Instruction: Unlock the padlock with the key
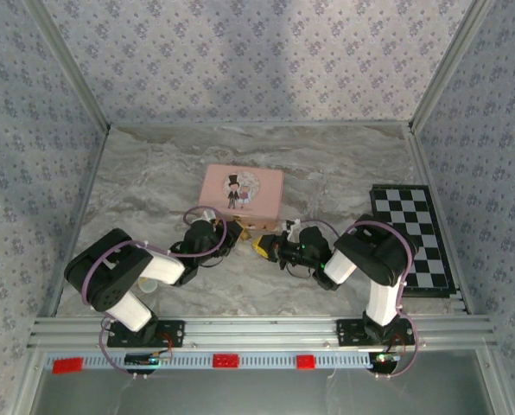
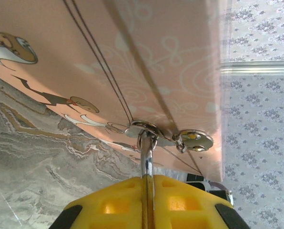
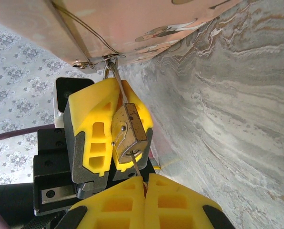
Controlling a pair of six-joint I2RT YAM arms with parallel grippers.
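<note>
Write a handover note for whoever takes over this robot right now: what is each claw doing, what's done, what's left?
The left gripper is shut on the padlock, which is hooked through the clasp of the pink tin.
The right gripper is shut on the key, its tip in the keyhole.
Done: key inserted.
Likely left: turn it, then free the shackle from the clasp.

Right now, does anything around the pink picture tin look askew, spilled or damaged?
Nothing stands out. The brass padlock is hooked on the metal clasp of the pink picture tin, clamped by the left gripper; the right gripper holds the thin silvery key in its keyhole. No spill, no damage.
</note>
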